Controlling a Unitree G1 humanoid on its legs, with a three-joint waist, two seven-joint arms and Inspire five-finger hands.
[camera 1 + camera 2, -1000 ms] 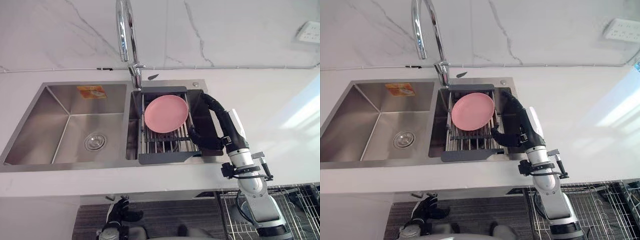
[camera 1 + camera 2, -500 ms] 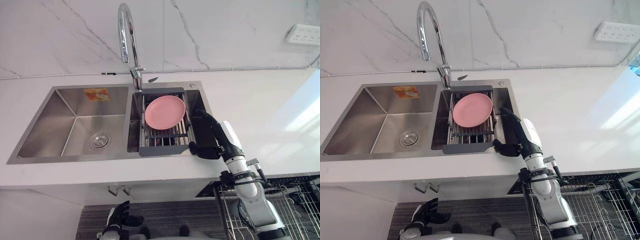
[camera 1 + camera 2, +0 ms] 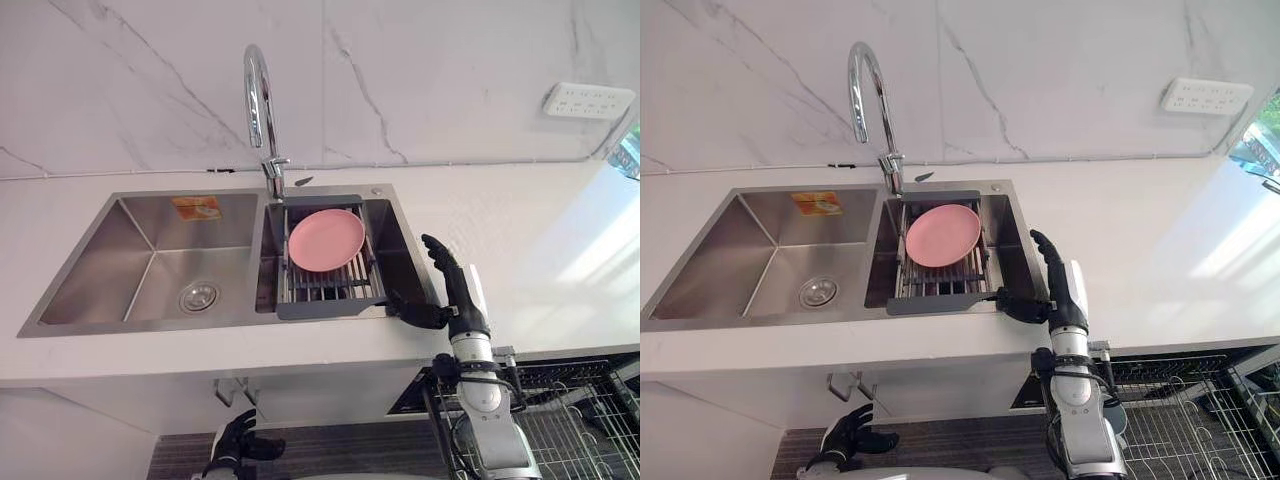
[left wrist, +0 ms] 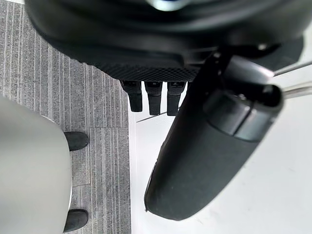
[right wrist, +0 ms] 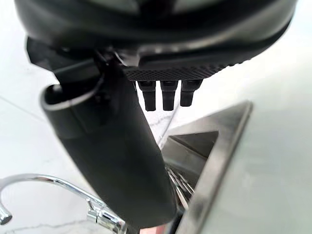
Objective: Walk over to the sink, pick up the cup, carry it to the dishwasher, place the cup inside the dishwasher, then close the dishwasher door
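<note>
**Desk:** What has your right hand (image 3: pixel 455 298) got hold of?

**Field:** Nothing. It is over the counter by the sink's right rim, fingers straight and spread. The thumb reaches toward the sink (image 3: pixel 110 262), just beside it.

**Desk:** And the cup?

**Field:** You cannot tell from here. Past the thumb, the nearer basin holds a rack (image 3: pixel 325 309) bearing a pink plate (image 3: pixel 326 240), and the cup is perhaps hidden beneath. Your left hand (image 3: pixel 238 446) hangs low by the floor, loose-fingered and empty.

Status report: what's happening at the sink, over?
Right hand open, empty, by right rim of sink. Left hand open, hanging low. Pink plate on rack in right basin.
</note>
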